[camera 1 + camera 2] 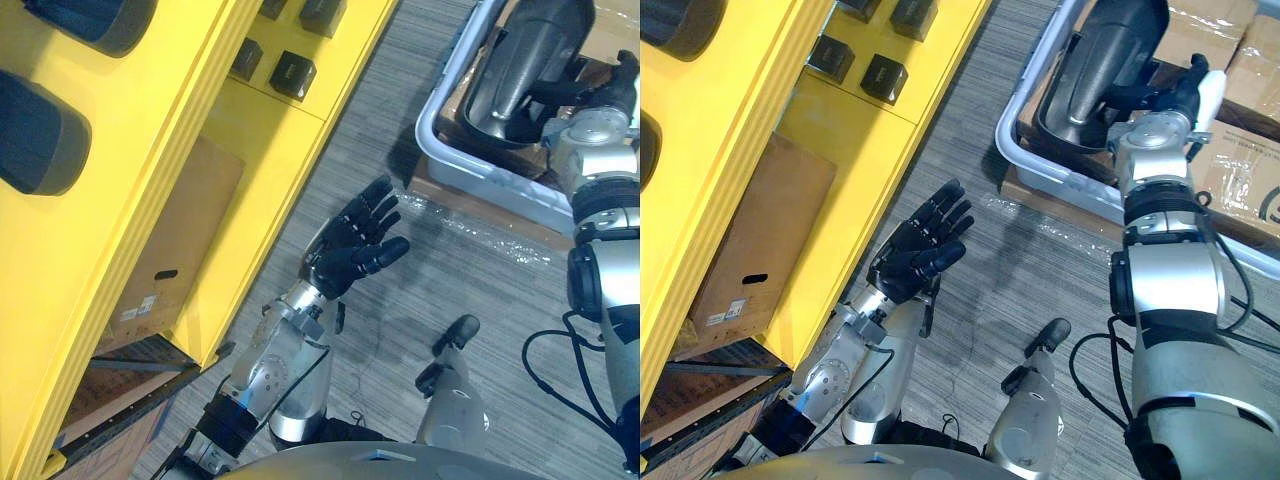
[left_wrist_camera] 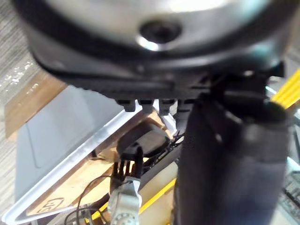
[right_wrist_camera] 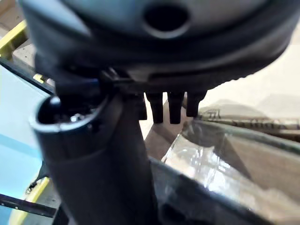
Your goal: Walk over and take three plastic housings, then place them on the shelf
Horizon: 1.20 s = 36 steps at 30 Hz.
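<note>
A large dark plastic housing stands tilted in a grey tub on the floor at the far right. My right hand reaches the housing's near rim with its fingers stretched toward it, and the rim sits between thumb and fingers in the right wrist view. My left hand hangs open over the carpet in the middle and holds nothing. Two more dark housings lie on the yellow shelf at the left.
Small black boxes sit on a lower yellow shelf board. A cardboard box stands under the shelf. Plastic-wrapped cartons lie inside the tub. Grey carpet runs between shelf and tub.
</note>
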{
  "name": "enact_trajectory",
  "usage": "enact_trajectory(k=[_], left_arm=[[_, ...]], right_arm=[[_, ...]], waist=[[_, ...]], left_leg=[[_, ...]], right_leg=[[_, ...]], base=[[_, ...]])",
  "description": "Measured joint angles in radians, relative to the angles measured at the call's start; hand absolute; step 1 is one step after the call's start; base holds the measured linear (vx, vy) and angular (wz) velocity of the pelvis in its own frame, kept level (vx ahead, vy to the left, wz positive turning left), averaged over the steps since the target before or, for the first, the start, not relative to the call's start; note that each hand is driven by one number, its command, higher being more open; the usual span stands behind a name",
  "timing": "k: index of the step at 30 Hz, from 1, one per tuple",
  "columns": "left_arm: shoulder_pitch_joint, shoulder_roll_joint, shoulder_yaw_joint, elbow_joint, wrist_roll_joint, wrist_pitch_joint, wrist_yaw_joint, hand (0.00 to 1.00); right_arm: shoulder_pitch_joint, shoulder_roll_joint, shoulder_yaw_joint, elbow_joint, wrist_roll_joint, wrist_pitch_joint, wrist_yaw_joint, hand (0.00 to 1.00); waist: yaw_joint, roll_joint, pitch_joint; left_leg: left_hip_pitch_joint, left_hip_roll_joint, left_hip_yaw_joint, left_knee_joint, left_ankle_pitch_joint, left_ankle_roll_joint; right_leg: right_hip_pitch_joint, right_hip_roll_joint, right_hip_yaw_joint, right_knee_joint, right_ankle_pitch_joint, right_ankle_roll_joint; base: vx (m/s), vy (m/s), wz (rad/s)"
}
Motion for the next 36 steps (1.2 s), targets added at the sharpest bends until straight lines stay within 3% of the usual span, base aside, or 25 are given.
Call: enact_trajectory(k=[2,9,16,21,24,26,30,33,36], left_arm=[[0.001,0.002,0.000,0.017,-0.005,-0.005,0.001,1.00],[0.022,0.028,0.008,0.019,-0.034,-0.013,-0.006,1.00],[0.096,0.060,0.115,-0.009,-0.037,-0.005,-0.003,1.00],[0.141,0.081,0.143,-0.085,-0.037,0.010,-0.008,1.00],[0.159,0.082,0.148,-0.101,-0.037,0.024,-0.008,1.00],[0.207,0.088,0.164,-0.139,-0.032,0.028,-0.019,1.00],[0.215,0.100,0.158,-0.152,0.026,0.038,-0.013,1.00],[0.189,0.103,0.147,-0.153,0.044,0.115,0.015,1.00],[0.113,0.100,0.100,-0.115,0.049,0.230,0.064,1.00]], right_arm=[[-0.005,-0.031,0.000,0.019,-0.055,0.052,0.048,0.00],[-0.021,-0.062,-0.057,0.111,-0.132,0.138,0.121,0.00],[0.051,-0.046,-0.134,0.100,-0.083,0.152,0.132,0.00],[0.130,-0.012,-0.150,0.082,-0.089,0.138,0.044,0.00],[0.168,-0.010,-0.149,0.064,-0.100,0.114,-0.002,0.00],[0.215,0.014,-0.145,-0.023,-0.138,0.095,-0.055,0.00],[0.261,0.019,-0.102,-0.169,-0.202,0.037,-0.119,0.00],[0.314,0.056,-0.090,-0.266,-0.293,-0.024,-0.159,0.00],[0.399,0.123,-0.065,-0.363,-0.397,-0.084,-0.172,0.00]], waist=[[0.000,0.002,-0.001],[-0.005,0.005,-0.003],[-0.004,-0.008,-0.002],[-0.009,-0.073,-0.003],[-0.019,-0.093,-0.002],[-0.041,-0.116,-0.007],[-0.067,-0.137,-0.027],[-0.092,-0.175,-0.073],[-0.119,-0.211,-0.154]], left_leg=[[0.032,-0.009,0.001,-0.041,0.021,-0.002],[0.075,-0.008,-0.035,-0.118,0.061,-0.018],[0.146,0.017,-0.045,-0.155,0.067,-0.028],[0.188,0.021,-0.046,-0.219,0.104,-0.038],[0.217,0.021,-0.042,-0.250,0.122,-0.039],[0.254,0.024,-0.025,-0.282,0.133,-0.041],[0.301,0.040,0.008,-0.330,0.147,-0.047],[0.341,0.061,0.033,-0.399,0.175,-0.058],[0.392,0.076,0.075,-0.447,0.183,-0.063]], right_leg=[[0.008,-0.014,-0.003,0.021,-0.020,0.002],[0.036,-0.008,-0.050,0.035,-0.053,-0.003],[0.098,0.009,-0.066,0.041,-0.062,-0.015],[0.109,0.010,-0.076,0.054,-0.085,-0.016],[0.122,0.008,-0.075,0.054,-0.085,-0.016],[0.133,0.010,-0.061,0.052,-0.085,-0.017],[0.141,0.024,-0.035,0.029,-0.086,-0.019],[0.141,0.046,-0.015,0.005,-0.078,-0.021],[0.145,0.059,0.024,-0.009,-0.073,-0.023]], base=[[-0.03,-0.014,0.09],[-0.01,-0.042,0.15],[0.01,-0.014,0.05],[-0.02,-0.019,0.03],[-0.06,-0.015,-0.01],[-0.05,-0.010,-0.18],[-0.05,-0.038,-0.27],[0.01,-0.072,-0.26],[0.09,-0.048,-0.34]])
